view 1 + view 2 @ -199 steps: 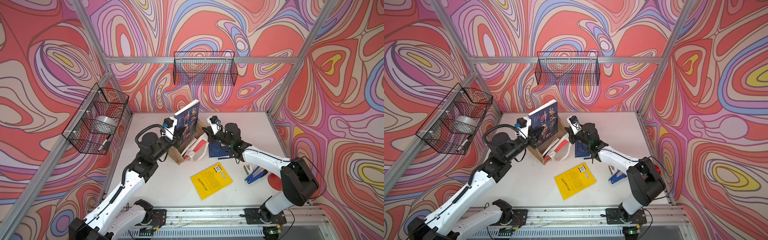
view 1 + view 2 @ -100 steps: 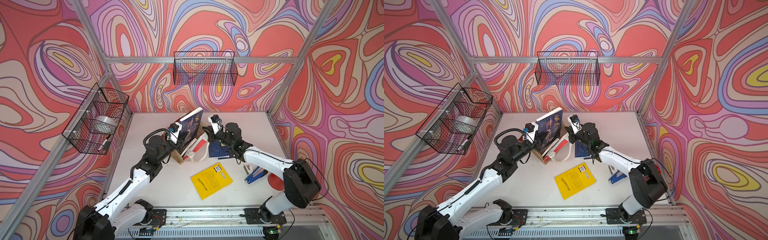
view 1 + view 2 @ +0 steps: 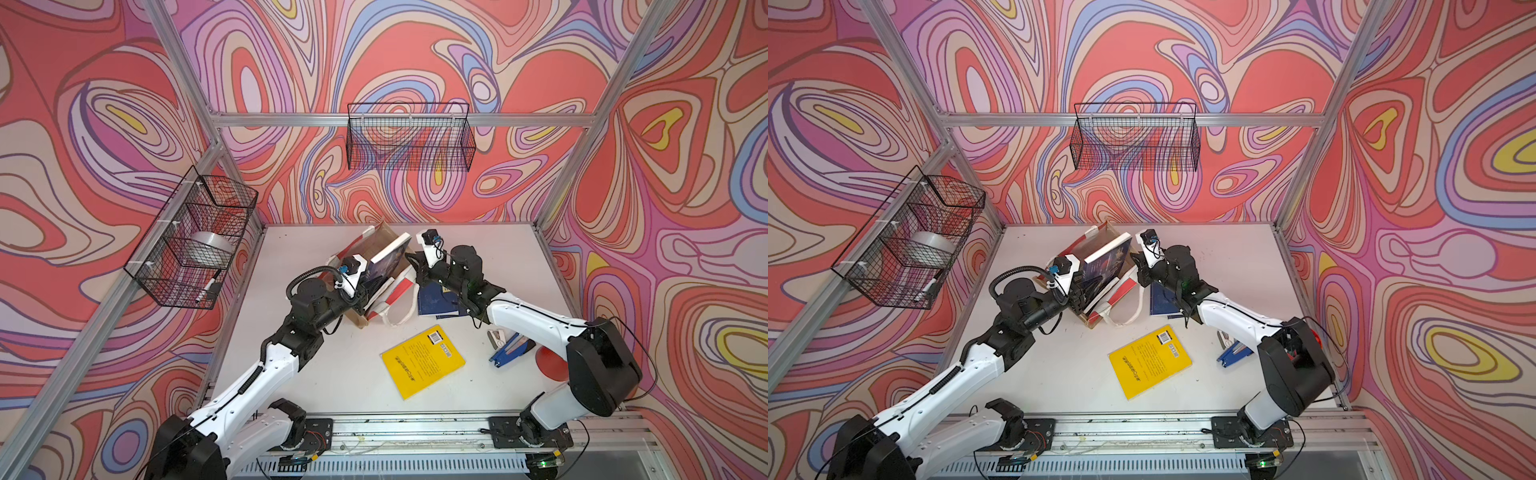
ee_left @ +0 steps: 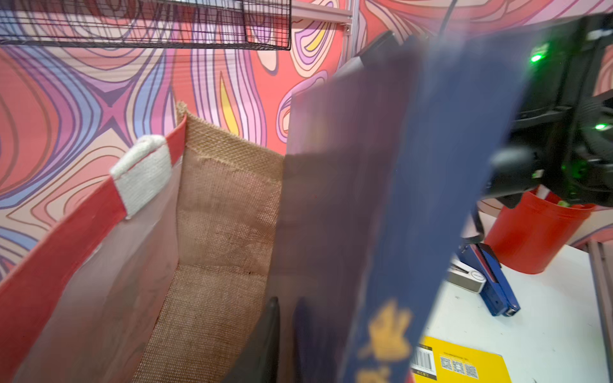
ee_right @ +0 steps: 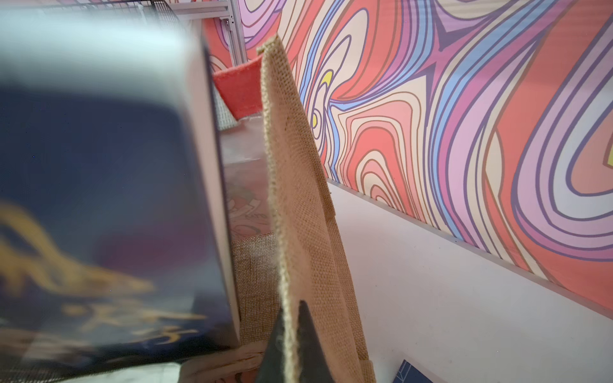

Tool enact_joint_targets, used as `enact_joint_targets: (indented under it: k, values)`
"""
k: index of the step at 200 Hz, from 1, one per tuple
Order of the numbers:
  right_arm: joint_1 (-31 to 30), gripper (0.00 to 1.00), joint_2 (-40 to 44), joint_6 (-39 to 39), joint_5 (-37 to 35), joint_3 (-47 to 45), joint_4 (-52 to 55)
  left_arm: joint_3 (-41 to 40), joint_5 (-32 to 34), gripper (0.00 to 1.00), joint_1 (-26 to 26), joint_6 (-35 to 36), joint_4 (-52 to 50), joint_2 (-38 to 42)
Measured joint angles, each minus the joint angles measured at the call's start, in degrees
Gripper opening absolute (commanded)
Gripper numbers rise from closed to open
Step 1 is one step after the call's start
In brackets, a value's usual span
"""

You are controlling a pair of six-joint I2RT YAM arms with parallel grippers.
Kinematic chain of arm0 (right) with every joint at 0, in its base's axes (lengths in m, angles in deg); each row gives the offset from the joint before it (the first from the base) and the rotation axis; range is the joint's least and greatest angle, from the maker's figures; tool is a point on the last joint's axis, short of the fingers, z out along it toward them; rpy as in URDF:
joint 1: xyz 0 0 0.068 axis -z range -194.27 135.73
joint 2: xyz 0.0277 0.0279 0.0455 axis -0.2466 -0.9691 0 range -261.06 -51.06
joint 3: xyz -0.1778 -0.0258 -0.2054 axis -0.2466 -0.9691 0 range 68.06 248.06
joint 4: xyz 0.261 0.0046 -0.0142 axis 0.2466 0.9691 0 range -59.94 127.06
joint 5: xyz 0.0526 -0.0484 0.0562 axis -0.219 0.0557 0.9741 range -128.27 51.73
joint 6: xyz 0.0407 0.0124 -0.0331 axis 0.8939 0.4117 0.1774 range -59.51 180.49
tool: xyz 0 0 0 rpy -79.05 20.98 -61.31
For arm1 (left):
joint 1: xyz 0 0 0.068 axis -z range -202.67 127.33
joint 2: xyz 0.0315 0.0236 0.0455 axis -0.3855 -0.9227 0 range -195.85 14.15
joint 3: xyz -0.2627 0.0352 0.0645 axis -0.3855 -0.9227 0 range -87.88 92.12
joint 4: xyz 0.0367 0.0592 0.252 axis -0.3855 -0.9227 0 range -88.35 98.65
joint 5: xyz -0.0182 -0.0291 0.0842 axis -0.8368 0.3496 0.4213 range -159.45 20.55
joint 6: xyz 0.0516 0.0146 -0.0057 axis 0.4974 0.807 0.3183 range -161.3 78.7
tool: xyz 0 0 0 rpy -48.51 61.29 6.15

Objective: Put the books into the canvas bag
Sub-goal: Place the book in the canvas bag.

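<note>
Down into the canvas bag (image 3: pixel 376 266) has gone the navy book (image 3: pixel 388 259), which a second ago stood high above the rim; the left arm has dropped lower with it. In both top views the book now leans inside the bag's mouth, its upper part poking out above the rim.

Left gripper (image 4: pixel 285 341) sits high at the bag's near end; its jaws are opening on either side of the book to let it go. Right gripper (image 5: pixel 292 345) is clenched on the bag's jute side wall (image 5: pixel 298 199), evidently pulling it outward so the mouth stays wide for the book.

Outside the bag, a yellow book (image 3: pixel 422 360) lies flat on the bench (image 3: pixel 332 374), and further navy books (image 3: pixel 434 301) lie under the right arm. They appear to be next.
</note>
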Motion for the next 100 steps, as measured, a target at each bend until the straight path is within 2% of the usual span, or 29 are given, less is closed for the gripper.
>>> enact_joint_targets:
  k: [78,100]
  values:
    - [0.1,0.0,-0.7,0.0,-0.6,0.5,1.1,0.8,-1.5,0.61,0.6,-1.0,-0.4,3.4]
    - [0.1,0.0,-0.7,0.0,-0.6,0.5,1.1,1.2,-1.4,0.72,0.6,-1.0,-1.2,3.4]
